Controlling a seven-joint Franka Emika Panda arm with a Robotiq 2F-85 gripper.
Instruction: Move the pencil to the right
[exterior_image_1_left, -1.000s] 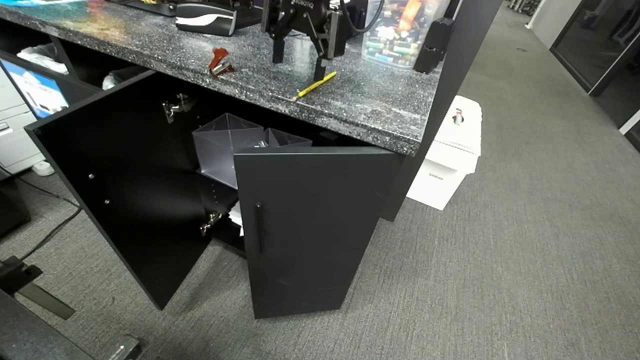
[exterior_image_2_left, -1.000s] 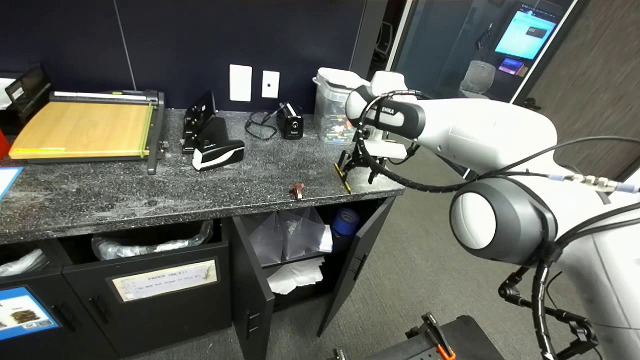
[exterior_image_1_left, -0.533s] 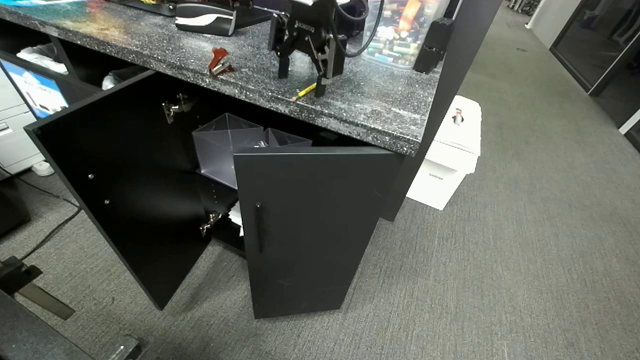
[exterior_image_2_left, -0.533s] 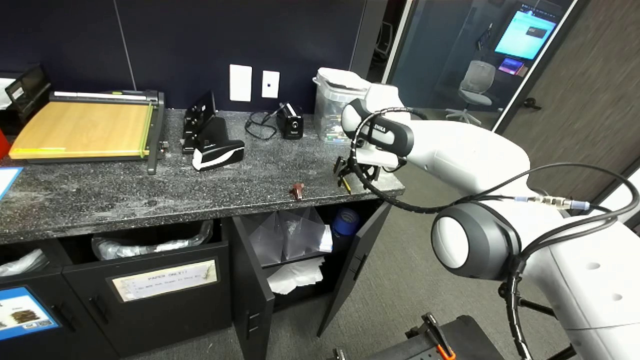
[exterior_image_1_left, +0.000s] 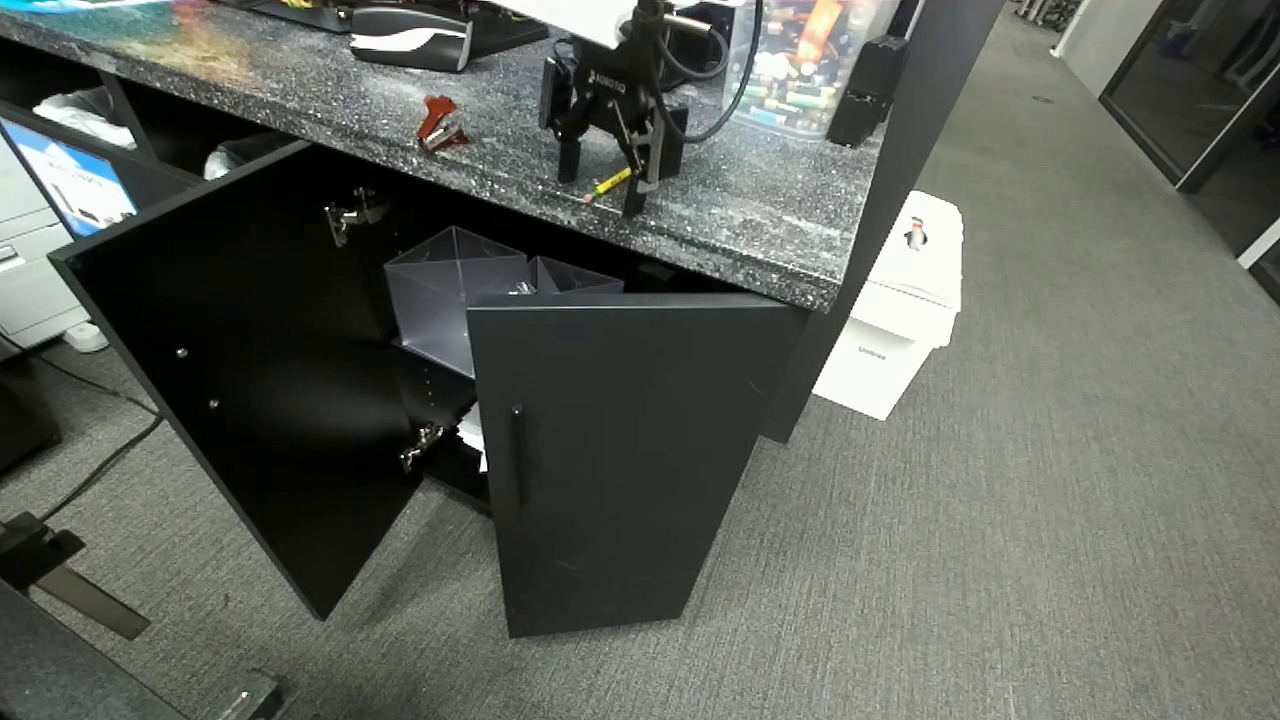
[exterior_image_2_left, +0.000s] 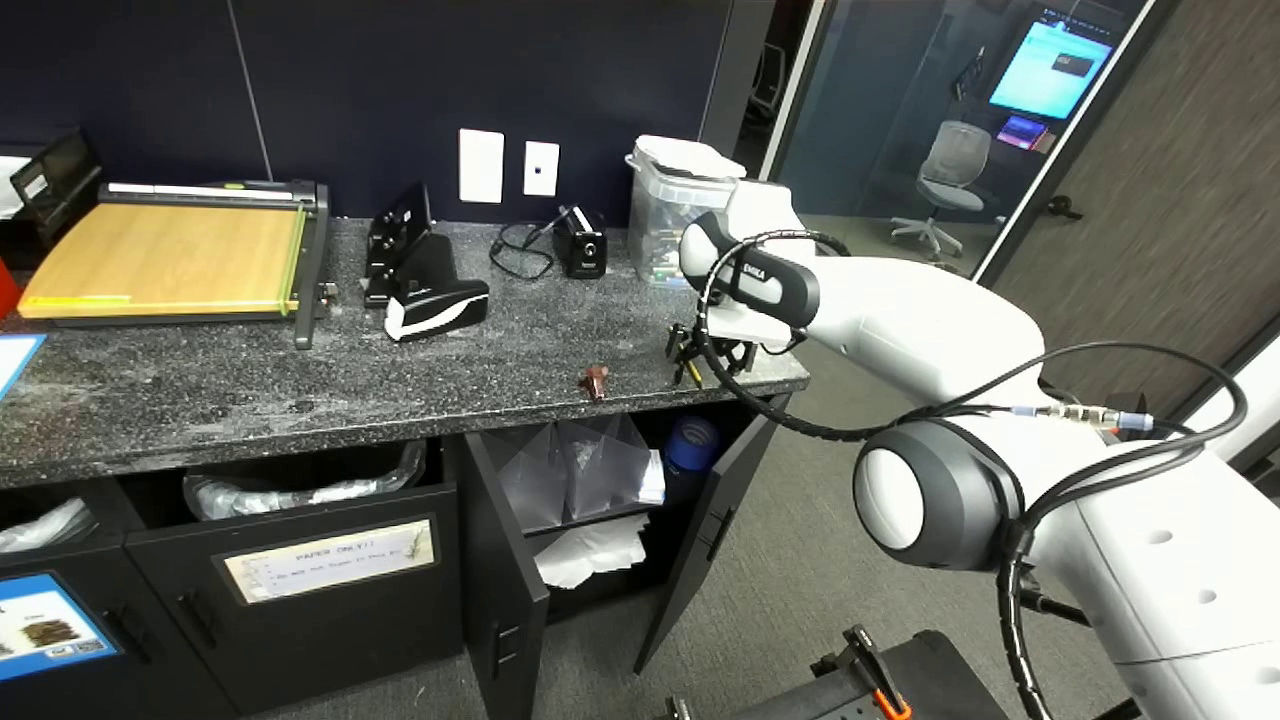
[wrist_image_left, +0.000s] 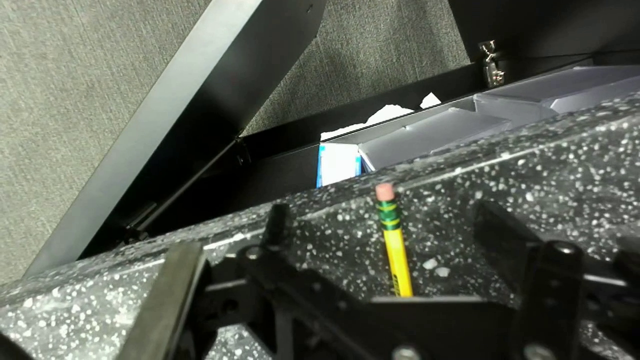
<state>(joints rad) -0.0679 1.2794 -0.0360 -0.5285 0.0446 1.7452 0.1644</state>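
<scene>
Yellow pencil, lying on speckled desk. Hand: fingers well apart, one each side of the pencil, gripping nothing.

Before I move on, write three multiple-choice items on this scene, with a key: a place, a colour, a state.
1. Where does the pencil lie?
A. Inside the cabinet
B. On the speckled countertop
C. On the floor

2. What colour is its eraser?
A. Pink
B. Blue
C. Black

3. How does the gripper stand?
A. Shut on the pencil
B. Shut on nothing
C. Open

Key:
1 B: it rests there in every view.
2 A: the wrist view shows it pink.
3 C: in the wrist view the fingers stand apart, countertop showing on both sides of the pencil.
</scene>
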